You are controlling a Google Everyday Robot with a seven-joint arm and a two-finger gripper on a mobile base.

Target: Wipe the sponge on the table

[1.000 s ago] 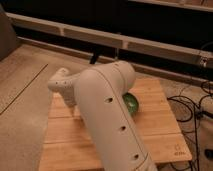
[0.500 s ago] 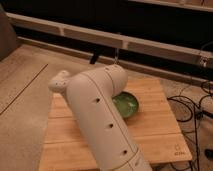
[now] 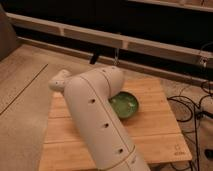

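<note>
The light wooden table [image 3: 160, 131] fills the lower middle of the camera view. My thick white arm [image 3: 100, 117] reaches diagonally across it from the bottom edge up to a rounded joint [image 3: 60, 81] near the table's far left corner. The gripper is hidden behind the arm, so it does not show. No sponge is visible; it is either hidden by the arm or out of view.
A green bowl [image 3: 125, 105] sits on the table just right of the arm, partly covered by it. Black cables [image 3: 194, 107] lie on the floor to the right. A low rail [image 3: 125, 42] runs along the back, and grey floor [image 3: 22, 100] lies to the left.
The arm has swung leftward across the table, uncovering more of the green bowl on its right side.
</note>
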